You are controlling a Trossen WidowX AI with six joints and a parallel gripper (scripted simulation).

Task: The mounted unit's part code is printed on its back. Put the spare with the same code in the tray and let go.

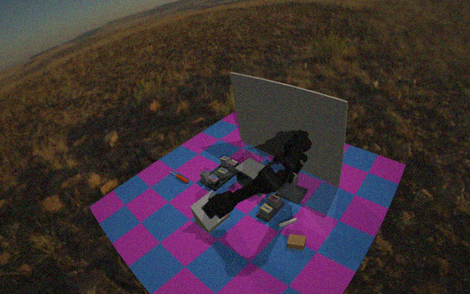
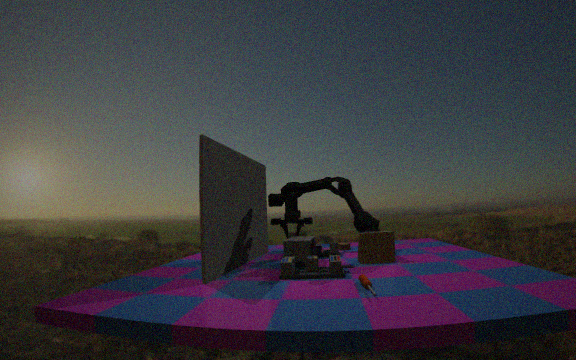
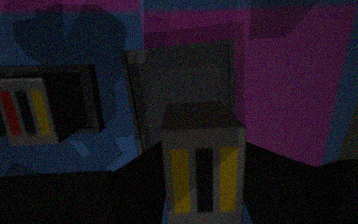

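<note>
My gripper [image 1: 295, 175] [image 2: 294, 232] [image 3: 196, 145] is shut on a grey spare [image 3: 203, 177] with yellow, black and yellow stripes. It holds the spare above the table, close to the flat dark tray [image 1: 298, 193] [image 3: 185, 75]; in the wrist view the spare overlaps the tray's near part. A dark rack [image 1: 263, 216] [image 3: 91, 97] beside the tray bears two other units, one of them a spare [image 3: 25, 112] with red, black and yellow stripes. Several more units stand on another rack [image 1: 215, 186] [image 2: 313, 275]. I cannot tell which is the mounted unit, and no code on a back is readable.
A tall grey panel [image 1: 292, 118] [image 2: 230, 200] stands behind the tray. A grey box [image 1: 251, 167] [image 2: 299, 245] sits between the racks. A larger box [image 1: 210, 224] [image 2: 377, 248] is near the arm's base. A white stick [image 1: 287, 222], a tan block [image 1: 296, 241] and an orange screwdriver [image 1: 181, 178] [image 2: 365, 281] lie around.
</note>
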